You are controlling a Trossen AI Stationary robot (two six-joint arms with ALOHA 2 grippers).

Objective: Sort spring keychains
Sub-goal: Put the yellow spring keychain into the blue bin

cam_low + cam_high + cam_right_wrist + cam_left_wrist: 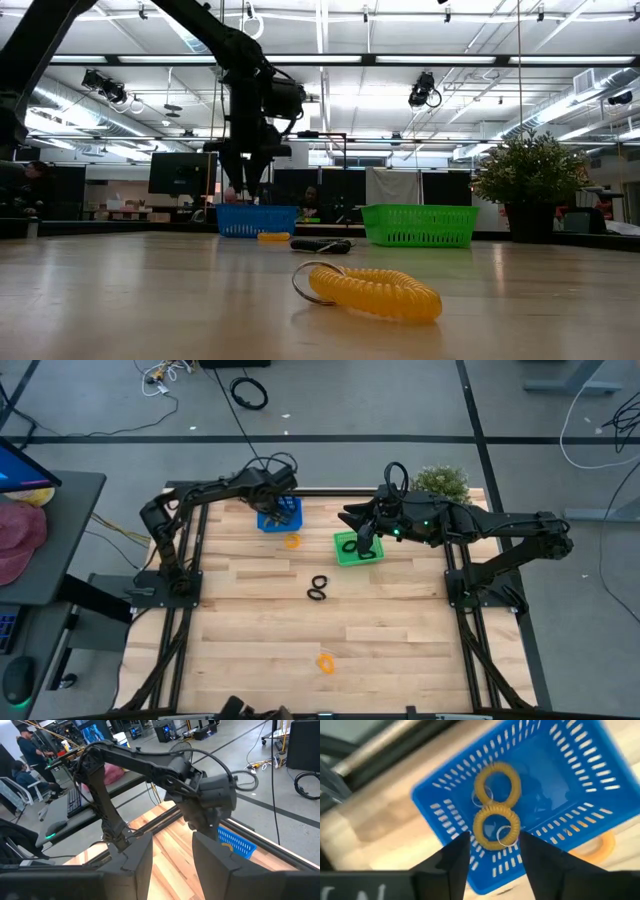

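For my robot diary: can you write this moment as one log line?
left gripper: open over blue basket, two orange keychains inside | right gripper: over green basket

Counts across the table: coils, baskets, arms

Two orange spring keychains in the blue basket (555,795), one (497,782) touching the other (496,827); a third orange one (292,541) on the wood just beside that basket; a fourth (326,662) alone near the front edge. Four orange in all. Black coils (317,588) mid-table, looking like two linked loops, exact number hard to tell; at least one more black coil (349,546) in the green basket (342,555). Two baskets, one blue, one green. Two arms. One potted plant (441,482).
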